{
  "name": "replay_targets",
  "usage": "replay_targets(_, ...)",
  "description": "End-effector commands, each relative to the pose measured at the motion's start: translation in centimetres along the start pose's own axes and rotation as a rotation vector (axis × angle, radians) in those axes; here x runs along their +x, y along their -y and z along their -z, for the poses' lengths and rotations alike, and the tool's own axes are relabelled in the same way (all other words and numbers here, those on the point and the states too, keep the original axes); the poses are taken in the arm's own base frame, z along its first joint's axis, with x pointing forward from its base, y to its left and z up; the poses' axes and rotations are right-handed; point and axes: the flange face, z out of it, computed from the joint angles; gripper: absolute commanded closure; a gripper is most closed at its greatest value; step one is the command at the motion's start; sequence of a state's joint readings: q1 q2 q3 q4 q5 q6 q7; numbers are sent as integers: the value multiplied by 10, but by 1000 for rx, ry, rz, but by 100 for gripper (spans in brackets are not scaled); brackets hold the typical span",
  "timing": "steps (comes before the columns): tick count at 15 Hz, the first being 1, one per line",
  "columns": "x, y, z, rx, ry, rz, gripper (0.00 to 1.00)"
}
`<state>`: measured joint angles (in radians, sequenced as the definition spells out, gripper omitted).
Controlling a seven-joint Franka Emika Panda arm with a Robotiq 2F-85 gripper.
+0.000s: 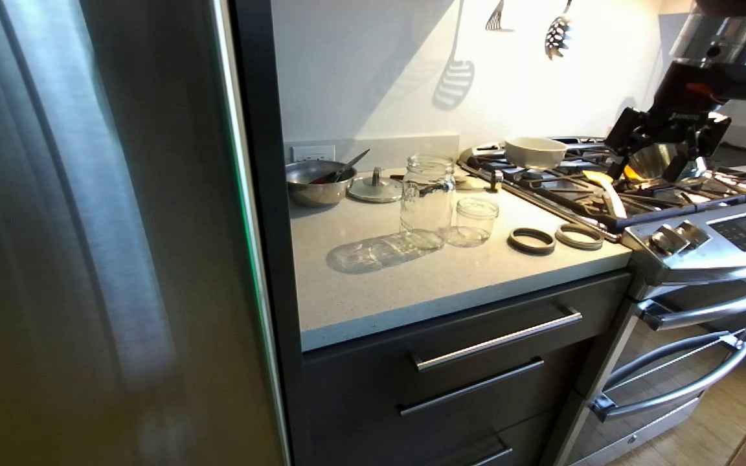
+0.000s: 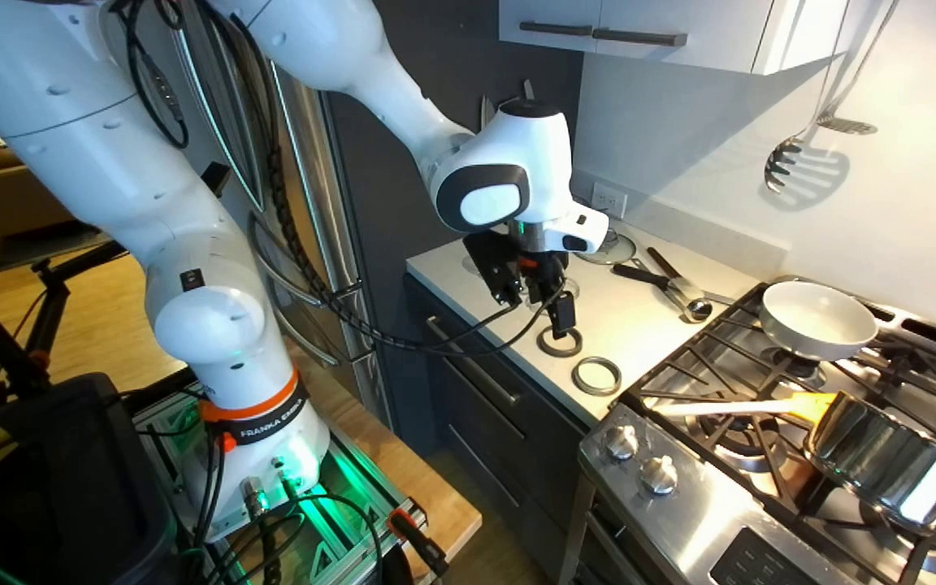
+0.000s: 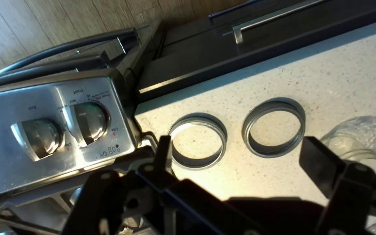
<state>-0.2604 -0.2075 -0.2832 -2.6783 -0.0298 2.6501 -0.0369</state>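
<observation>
My gripper [image 3: 237,148] stands open above the counter, fingers wide apart with nothing between them. Below it lie two flat metal jar rings, both seen in the wrist view. The ring nearer the stove [image 3: 197,167] is partly covered at its left edge by a fingertip; the other ring [image 3: 246,132] appears just left of the opposite finger. An exterior view has the gripper [image 2: 535,313] hanging over the counter, one fingertip overlapping a ring [image 2: 560,354]. A tall clear glass jar [image 1: 426,200] and a short glass jar [image 1: 476,223] stand upright beside the rings.
On the stove sit a white bowl [image 2: 817,321], a steel pot [image 2: 894,463] and a spatula [image 2: 728,408]. A metal bowl [image 1: 321,191] and a lid [image 1: 376,189] are at the counter's back. Several utensils [image 2: 667,284] lie nearby. A fridge [image 1: 107,259] borders the counter.
</observation>
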Motion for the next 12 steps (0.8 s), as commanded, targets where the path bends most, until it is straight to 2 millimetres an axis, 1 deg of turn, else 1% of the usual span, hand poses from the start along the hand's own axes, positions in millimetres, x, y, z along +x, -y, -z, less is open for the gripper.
replay_targets(1,1,0,-1,-1,3,0,0)
replay_targets(4,3,2,1,-1,-1,3,0)
replay_targets(6,6,-3,-13,0,-14,-41,0)
replay_targets(8,6,-4,-21,50,-8,-62,0)
replay_targets(12,12,-6,-40,75,-24,-114,0)
